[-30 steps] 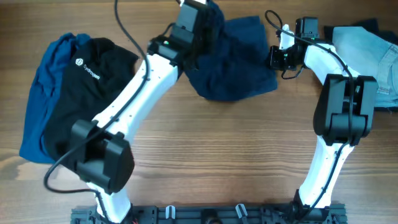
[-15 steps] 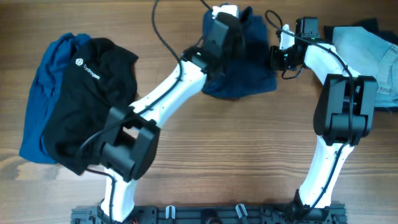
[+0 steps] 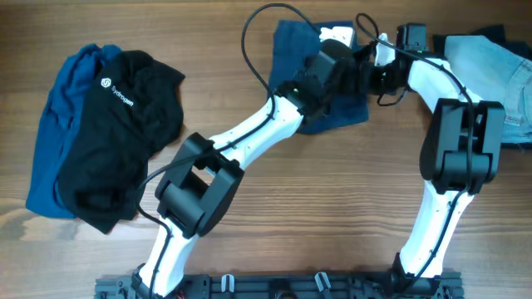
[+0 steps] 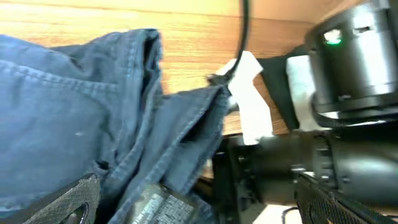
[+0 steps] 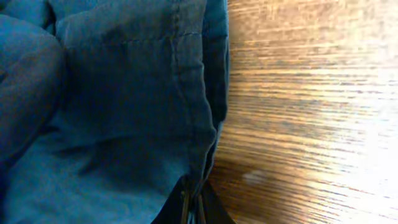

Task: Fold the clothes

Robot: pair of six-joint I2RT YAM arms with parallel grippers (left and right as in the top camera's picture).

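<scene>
The dark navy shorts lie bunched at the back middle of the table. My left gripper hovers over their right side, its jaws wide open with nothing between them; in the left wrist view the navy shorts lie in loose folds under it. My right gripper is at the shorts' right edge. It is shut on a hem of the shorts, pinched at the fingertips. A black top with a white logo lies on a royal-blue garment at the far left.
Pale blue denim lies at the back right corner. Both arms crowd the same spot at the back middle, the right arm's wrist close beside my left gripper. Bare wood spreads across the front of the table.
My left arm swung right across the shorts, dragging the fabric over onto itself, then opened its jaws and let go. The right arm stayed put, still pinching the hem.
</scene>
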